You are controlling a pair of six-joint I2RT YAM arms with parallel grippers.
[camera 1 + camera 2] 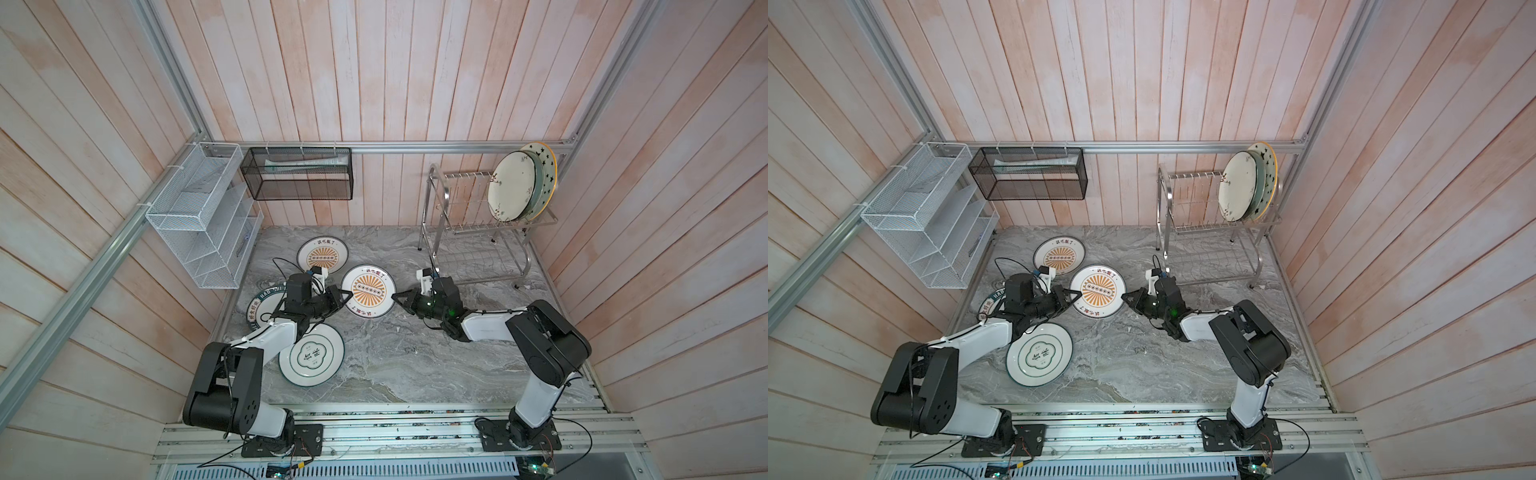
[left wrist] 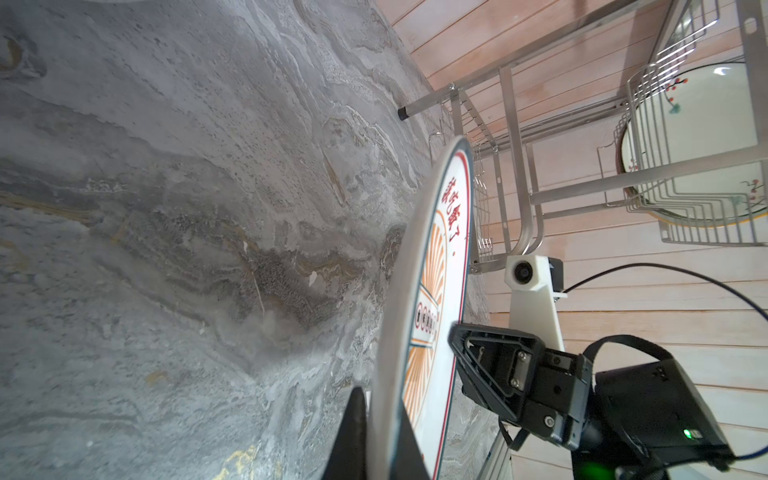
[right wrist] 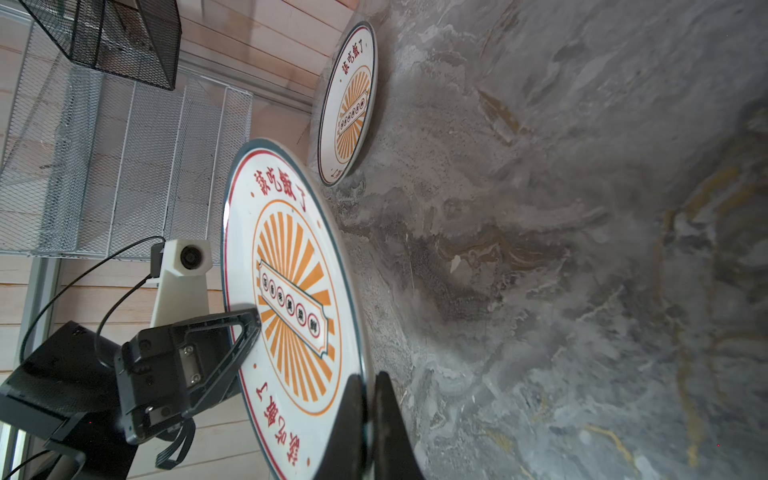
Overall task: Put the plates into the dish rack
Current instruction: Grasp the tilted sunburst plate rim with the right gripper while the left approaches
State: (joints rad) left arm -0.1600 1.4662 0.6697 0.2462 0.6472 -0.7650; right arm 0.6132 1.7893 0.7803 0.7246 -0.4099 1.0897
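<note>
Right pincer (image 3: pixel 368 378) on sunburst plate (image 3: pixel 291 257)

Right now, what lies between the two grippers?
The nearer sunburst plate spans the gap; left gripper and right gripper each pinch its rim, seen in both top views.

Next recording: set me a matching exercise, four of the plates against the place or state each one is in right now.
Things:
1. middle sunburst plate
2. rear sunburst plate
3. green-ringed plate
4. cream plate

States:
A. standing on edge in the dish rack, top tier
B. lying flat, no arm over it
C. lying flat, left arm crossing over its edge
D. pinched at opposite rims by the left gripper and right gripper

Pairs: 1-D, 2-B, 3-C, 4-A
</note>
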